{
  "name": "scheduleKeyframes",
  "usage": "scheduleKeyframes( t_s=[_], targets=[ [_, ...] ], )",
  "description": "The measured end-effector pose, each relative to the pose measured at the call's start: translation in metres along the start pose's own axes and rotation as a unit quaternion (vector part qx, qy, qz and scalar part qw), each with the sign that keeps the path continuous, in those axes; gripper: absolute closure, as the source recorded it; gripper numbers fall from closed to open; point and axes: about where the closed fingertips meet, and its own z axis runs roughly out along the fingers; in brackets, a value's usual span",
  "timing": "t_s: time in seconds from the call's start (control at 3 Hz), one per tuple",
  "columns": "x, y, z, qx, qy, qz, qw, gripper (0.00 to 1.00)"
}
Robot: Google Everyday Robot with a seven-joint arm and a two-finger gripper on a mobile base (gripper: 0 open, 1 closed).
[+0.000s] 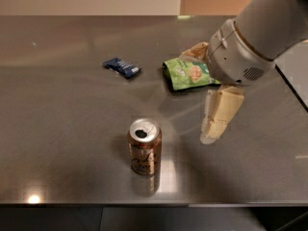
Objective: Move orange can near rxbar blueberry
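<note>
The slim, cylindrical orange can (pixel 144 150) stood upright near the front edge of the smooth, reflective grey tabletop (pixel 57 129), its silver top opened. It was well apart from the flat, dark-blue rxbar blueberry (pixel 121 67), which lay toward the back edge. The gripper (pixel 199 95) hung over the tabletop's right part, its pale, blocky fingers (pixel 220 112) spread and empty, one tip beside the crinkled green snack bag (pixel 185 73).
</note>
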Motion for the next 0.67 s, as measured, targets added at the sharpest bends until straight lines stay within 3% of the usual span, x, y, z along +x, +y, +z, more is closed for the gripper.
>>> scheduleKeyframes(
  t_s=[0.67],
  targets=[
    [-0.027, 0.013, 0.040, -0.052, -0.030, -0.034, 0.9976, 0.00]
  ],
)
